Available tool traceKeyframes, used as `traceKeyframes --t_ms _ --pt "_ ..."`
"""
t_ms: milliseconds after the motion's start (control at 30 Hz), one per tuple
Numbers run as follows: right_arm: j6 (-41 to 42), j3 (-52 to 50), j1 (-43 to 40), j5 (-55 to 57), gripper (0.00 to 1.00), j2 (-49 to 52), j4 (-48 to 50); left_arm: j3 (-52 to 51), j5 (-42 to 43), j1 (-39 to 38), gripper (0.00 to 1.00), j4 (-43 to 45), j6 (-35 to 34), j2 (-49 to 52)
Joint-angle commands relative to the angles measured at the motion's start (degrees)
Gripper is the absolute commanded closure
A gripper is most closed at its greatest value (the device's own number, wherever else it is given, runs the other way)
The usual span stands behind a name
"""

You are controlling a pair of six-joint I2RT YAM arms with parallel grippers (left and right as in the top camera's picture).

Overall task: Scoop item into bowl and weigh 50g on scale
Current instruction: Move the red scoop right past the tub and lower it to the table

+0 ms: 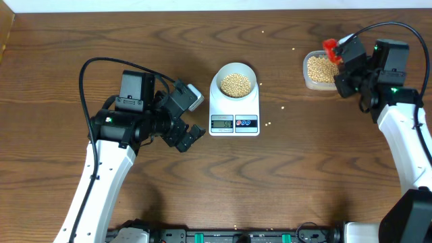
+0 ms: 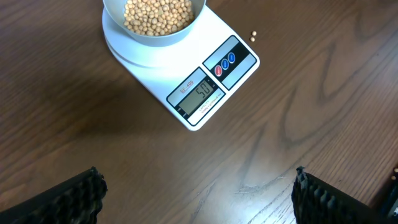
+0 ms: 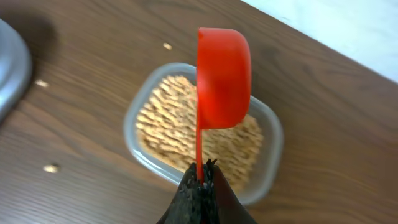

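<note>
Bare counter [image 1: 40, 101] lies open to the left of the left arm [image 1: 111, 145], out to the counter's left edge. The left jaws stand wide apart and point toward the scale [image 1: 217, 111], with a stretch of wood between them and it. The scale's long axis runs front to back. Its display [image 2: 200, 93] faces the near edge and reads what looks like 50. The bowl [image 1: 219, 75] sits upright on the scale's rear part, with beans [image 1: 236, 84] heaped inside. More open wood lies in front of the scale. Between the scale and the tub [image 1: 308, 82] only stray beans [image 1: 282, 108] dot the counter. The tub also holds beans and sits near the far edge. The right arm [image 1: 405, 128] reaches over it. The right jaws are clamped on the handle of a red scoop [image 3: 222, 74]. The handle runs straight out from them, and the cup is over the tub, tipped on its side.
</note>
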Motion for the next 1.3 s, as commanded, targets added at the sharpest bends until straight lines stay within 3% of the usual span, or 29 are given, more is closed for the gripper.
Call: traceKeyframes --t_ms 0,133,300,567,833,1067,1267 --pt "-3.89 -0.24 0.63 9.44 0.99 -0.96 -0.13 2.19 -0.15 0.24 0.02 -0.04 0.37 -0.52" --pt "-2.71 -0.22 1.22 13.27 0.99 -1.27 0.00 2.19 -0.15 0.24 0.02 -0.04 0.37 -0.52" --pt "13.97 -0.20 -1.99 9.79 0.99 -7.61 -1.33 2.19 -0.15 0.24 0.02 -0.02 0.37 -0.52" --pt "23.30 -0.22 -16.98 -5.70 0.99 -24.48 -15.13 2.19 -0.15 0.24 0.02 -0.04 0.37 -0.52" --pt "26.51 -2.05 -29.03 -28.24 0.99 -30.29 -28.26 2.19 -0.15 0.24 0.02 -0.02 0.37 -0.52" --pt "38.62 -21.81 -30.34 -42.73 0.99 -30.60 -23.61 2.19 -0.15 0.24 0.02 -0.02 0.39 -0.52" --pt "41.86 -31.80 -30.34 -43.10 0.99 -30.60 -23.39 2.19 -0.15 0.24 0.02 -0.02 0.37 -0.52"
